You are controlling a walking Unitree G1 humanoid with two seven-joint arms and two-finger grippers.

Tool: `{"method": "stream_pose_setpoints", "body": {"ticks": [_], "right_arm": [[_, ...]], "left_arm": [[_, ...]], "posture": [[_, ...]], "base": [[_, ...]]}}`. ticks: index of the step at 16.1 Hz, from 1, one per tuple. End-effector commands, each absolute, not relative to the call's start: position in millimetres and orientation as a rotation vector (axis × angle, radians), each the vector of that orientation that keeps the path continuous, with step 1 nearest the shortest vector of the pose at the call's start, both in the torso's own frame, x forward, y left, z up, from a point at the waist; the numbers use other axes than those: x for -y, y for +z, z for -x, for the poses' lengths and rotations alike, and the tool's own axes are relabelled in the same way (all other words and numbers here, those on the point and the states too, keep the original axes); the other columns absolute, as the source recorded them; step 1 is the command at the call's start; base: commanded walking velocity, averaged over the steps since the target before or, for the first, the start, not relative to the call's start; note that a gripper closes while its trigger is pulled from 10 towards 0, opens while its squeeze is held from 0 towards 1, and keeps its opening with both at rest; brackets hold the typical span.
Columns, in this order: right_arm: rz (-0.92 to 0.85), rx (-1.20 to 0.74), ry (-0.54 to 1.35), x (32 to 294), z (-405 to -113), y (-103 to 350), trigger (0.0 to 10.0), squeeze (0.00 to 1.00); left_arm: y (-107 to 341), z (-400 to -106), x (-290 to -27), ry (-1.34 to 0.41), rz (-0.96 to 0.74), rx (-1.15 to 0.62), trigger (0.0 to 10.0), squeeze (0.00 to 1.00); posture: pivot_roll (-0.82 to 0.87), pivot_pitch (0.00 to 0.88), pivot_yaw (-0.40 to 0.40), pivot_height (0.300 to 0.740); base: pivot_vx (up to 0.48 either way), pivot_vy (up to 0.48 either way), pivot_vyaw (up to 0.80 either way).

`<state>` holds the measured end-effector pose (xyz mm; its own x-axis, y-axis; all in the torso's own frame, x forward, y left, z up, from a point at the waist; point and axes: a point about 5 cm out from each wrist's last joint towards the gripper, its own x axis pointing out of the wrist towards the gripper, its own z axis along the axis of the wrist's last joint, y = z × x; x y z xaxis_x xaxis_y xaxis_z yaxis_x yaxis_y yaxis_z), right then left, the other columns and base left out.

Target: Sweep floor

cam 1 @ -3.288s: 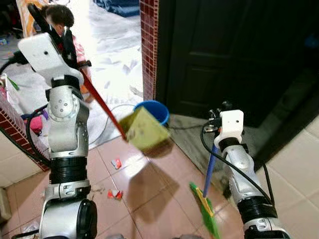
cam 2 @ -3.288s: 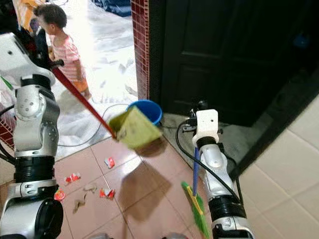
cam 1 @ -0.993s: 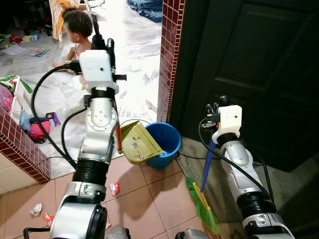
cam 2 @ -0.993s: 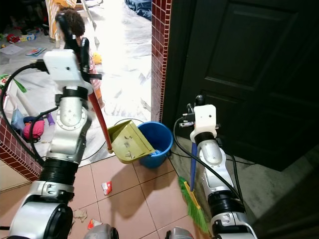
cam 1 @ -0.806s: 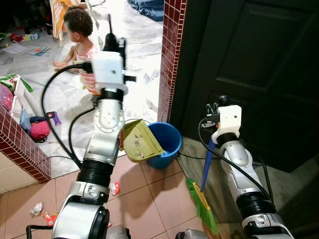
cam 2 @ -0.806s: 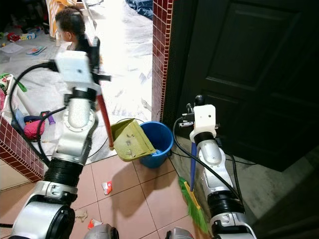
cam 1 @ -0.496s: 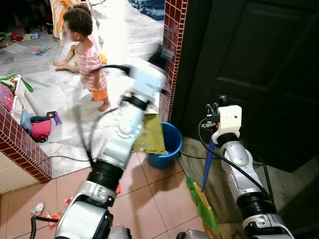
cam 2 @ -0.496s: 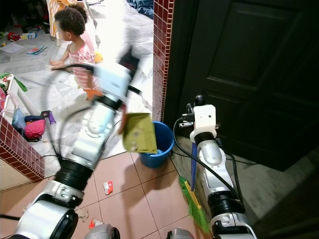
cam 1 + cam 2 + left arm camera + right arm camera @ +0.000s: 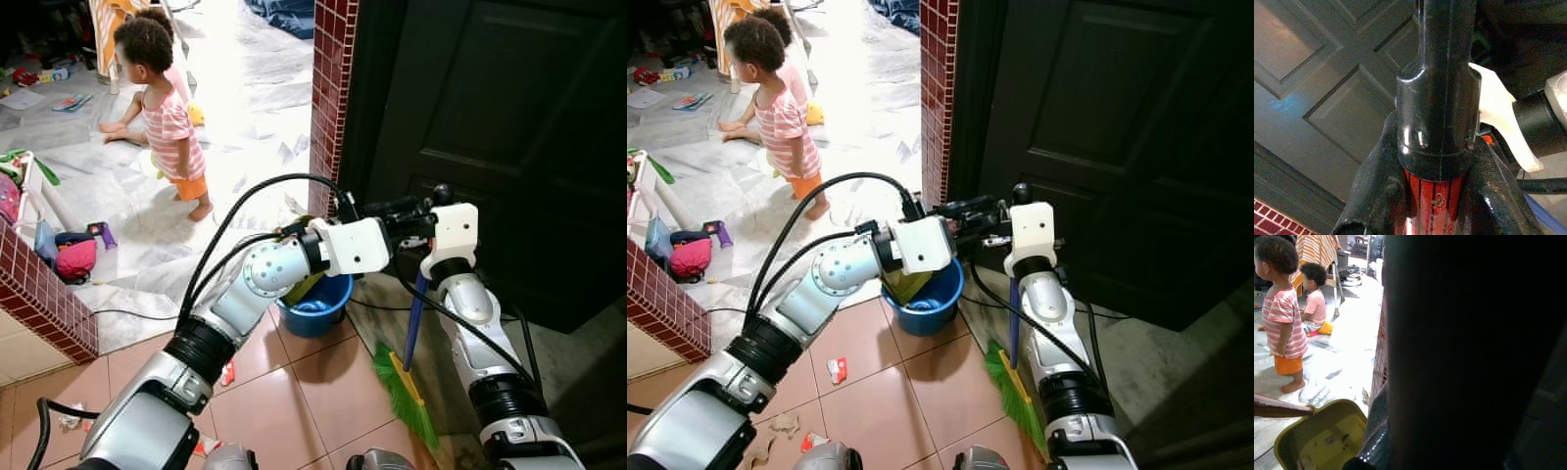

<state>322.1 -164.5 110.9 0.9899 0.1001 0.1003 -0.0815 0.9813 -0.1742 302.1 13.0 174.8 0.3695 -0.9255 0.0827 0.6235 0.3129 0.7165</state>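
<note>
Dustpan (image 9: 906, 284), olive-yellow plastic on a long red handle (image 9: 1431, 205), tipped over the blue bucket (image 9: 315, 305) with its pan hanging partly inside the rim. Judged light and rigid, with a long lever arm, so best held high on the handle near the black end cap, where the smooth plastic could twist if held loosely. Left gripper (image 9: 1430, 196) reached across above the bucket, fingers closed around the red handle just below the cap. Broom (image 9: 409, 367) upright just beside the bucket, on the side toward the dark door (image 9: 490, 137); blue shaft stiff and light, green bristles soft and resting on the floor. Right gripper (image 9: 423, 211) at the top of the blue shaft, evidently holding it up; finger opening cannot be told. Paper scraps (image 9: 835, 370) on the tiles near the bucket, on the robot's side. Two children (image 9: 1283, 318) well beyond the bucket on the bright floor; wide handle swings judged a risk.
</note>
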Motion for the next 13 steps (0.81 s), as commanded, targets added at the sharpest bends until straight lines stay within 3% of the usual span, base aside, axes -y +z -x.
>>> {"method": "stream_pose_setpoints", "body": {"ticks": [1,5,10,12,13], "right_arm": [[0.178,0.147,0.081,166,-324,119,10.0,0.0],[0.178,0.146,0.091,163,-324,118,10.0,0.0],[0.182,0.15,0.103,160,-324,119,10.0,0.0],[0.188,0.151,0.115,158,-325,119,10.0,0.0],[0.193,0.157,0.117,158,-325,120,10.0,0.0]], "left_arm": [[184,-306,-14,-1.103,-0.747,0.578,10.0,0.0],[192,-307,-16,-1.101,-0.756,0.616,10.0,0.0],[228,-315,-23,-0.903,-0.68,0.787,10.0,0.0],[220,-302,-11,-1.004,-0.681,0.804,10.0,0.0],[220,-306,-12,-0.973,-0.634,0.78,10.0,0.0]], "posture": [[-0.04,0.0,0.009,0.74],[-0.04,0.0,0.0,0.74],[-0.05,0.0,-0.009,0.74],[-0.05,0.0,-0.011,0.74],[-0.05,0.0,-0.007,0.74]], "base": [[0.0,0.0,0.0],[0.0,0.0,0.0],[0.0,0.0,0.0],[0.0,0.0,0.0],[0.0,0.0,0.0]]}}
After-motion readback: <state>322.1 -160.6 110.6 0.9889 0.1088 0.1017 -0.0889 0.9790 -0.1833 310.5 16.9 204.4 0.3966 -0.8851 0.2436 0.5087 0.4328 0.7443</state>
